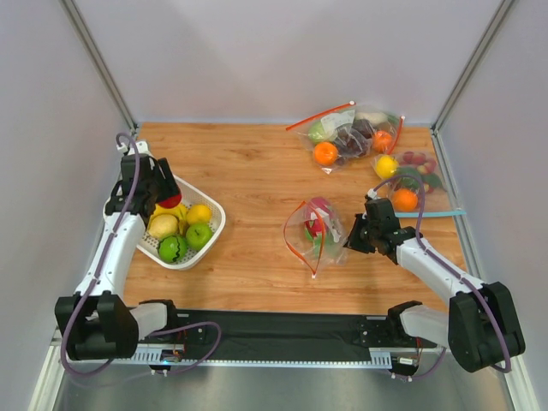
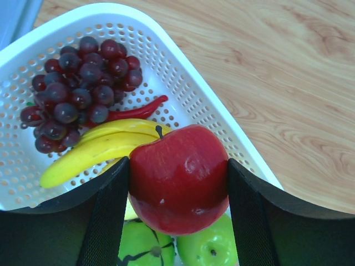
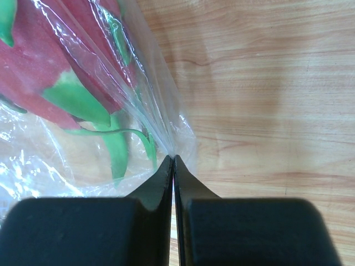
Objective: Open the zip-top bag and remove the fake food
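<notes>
- Wooden plank-pattern table [image 1: 257, 180], plain pale walls on three sides, black arm rail at 6 o'clock.
- White perforated plastic basket [image 1: 214, 224] sits at 9 o'clock on the table, near the left edge.
- Left gripper [image 1: 163, 193] hangs over the basket's 10 o'clock part, jaws spread wide around a glossy round red apple [image 2: 180, 185]. Both finger pads press the apple's sides.
- Under the apple in the basket: dark purple plastic grape bunch [image 2: 77, 88], yellow banana [image 2: 100, 147], thin red chili [image 2: 138, 111], green apple, dark-striped green watermelon.
- Clear crinkly zip-top bag with a red-orange strip [image 1: 321, 231] lies near table centre, a little toward 4 o'clock; the strip curves in an open loop on its 9 o'clock side.
- Pink fruit with green tips [image 3: 33, 83] is inside the bag, against the film.
- Right gripper [image 3: 173, 160] is at the bag's 3 o'clock edge, jaws pressed together, pinching a fold of the clear film, low over the wood.
- Second red-strip bag holding an orange and dark grapes [image 1: 351, 133] lies at 1 o'clock.
- Clear bag with a teal-blue strip [image 1: 419, 184] lies at 2 o'clock, well apart from the pinched bag.
</notes>
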Motion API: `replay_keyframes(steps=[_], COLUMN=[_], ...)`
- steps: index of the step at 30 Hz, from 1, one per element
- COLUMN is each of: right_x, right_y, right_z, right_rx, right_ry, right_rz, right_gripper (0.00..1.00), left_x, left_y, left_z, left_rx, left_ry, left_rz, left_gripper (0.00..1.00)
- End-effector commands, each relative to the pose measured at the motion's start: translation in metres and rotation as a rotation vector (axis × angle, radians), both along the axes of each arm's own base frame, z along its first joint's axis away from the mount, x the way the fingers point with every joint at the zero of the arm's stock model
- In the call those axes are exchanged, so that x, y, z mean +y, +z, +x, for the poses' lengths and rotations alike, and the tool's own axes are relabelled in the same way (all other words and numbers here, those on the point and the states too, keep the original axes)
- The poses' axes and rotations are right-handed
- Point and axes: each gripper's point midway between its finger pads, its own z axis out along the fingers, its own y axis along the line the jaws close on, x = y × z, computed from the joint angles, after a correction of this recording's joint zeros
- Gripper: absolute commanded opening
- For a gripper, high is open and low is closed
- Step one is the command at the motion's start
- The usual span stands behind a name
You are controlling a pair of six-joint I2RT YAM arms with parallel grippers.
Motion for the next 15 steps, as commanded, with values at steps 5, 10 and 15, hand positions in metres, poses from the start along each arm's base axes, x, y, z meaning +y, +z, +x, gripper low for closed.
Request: replay_keyframes(steps=[5, 10, 15], right_x=[0.008, 0.007, 0.006], right_y=[0.014, 0.014, 0.013], right_z=[0.014, 0.013, 0.012], right_rx=[-0.046, -0.048, -0.048], right_ry=[0.019, 0.015, 0.015], right_rz=[0.032, 0.031, 0.030], right_gripper=[0.00, 0.00, 0.00], left_x=[0.019, 0.032, 0.039], left_y=[0.018, 0.006, 0.003], left_z=[0.032, 0.049, 0.050], left_rx=[-0.087, -0.042, -0.030], left_ry=[0.031, 0.070, 0.103], left_rz=[0.057, 0.075, 0.087], left_gripper=[0.35, 0.51, 0.82])
